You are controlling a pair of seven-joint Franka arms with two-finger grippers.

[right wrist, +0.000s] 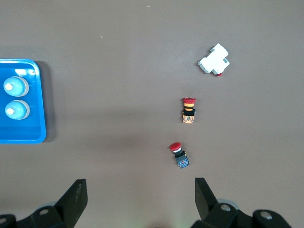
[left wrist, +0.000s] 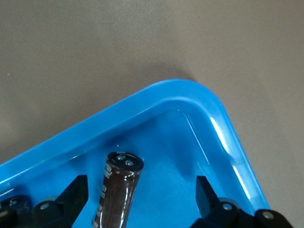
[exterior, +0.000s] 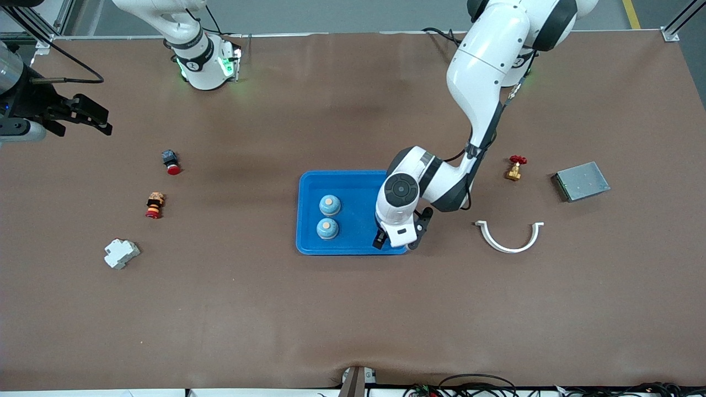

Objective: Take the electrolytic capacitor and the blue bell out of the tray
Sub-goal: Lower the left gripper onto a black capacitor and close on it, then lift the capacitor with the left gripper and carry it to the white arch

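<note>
A blue tray sits near the middle of the brown desk. Two blue bells stand in it, one just nearer the front camera than the other, both toward the right arm's end of the tray.

The left hand hangs low over the tray's corner nearest the camera at the left arm's end, at about 4 o'clock from the bells in the front view. Its fingers are spread wide, and the left wrist view shows a dark brown capacitor lying on the tray floor between them, touched by neither, its capped end pointing toward the tray's rounded corner.

The right hand waits in the air over the desk at the right arm's end, fingers spread and holding nothing.

On the desk at that end lie a red-capped push button, a red and yellow switch nearer the camera, and a white circuit breaker nearer still. Toward the left arm's end lie a brass valve with a red handle, a grey metal box and a white curved clip.
</note>
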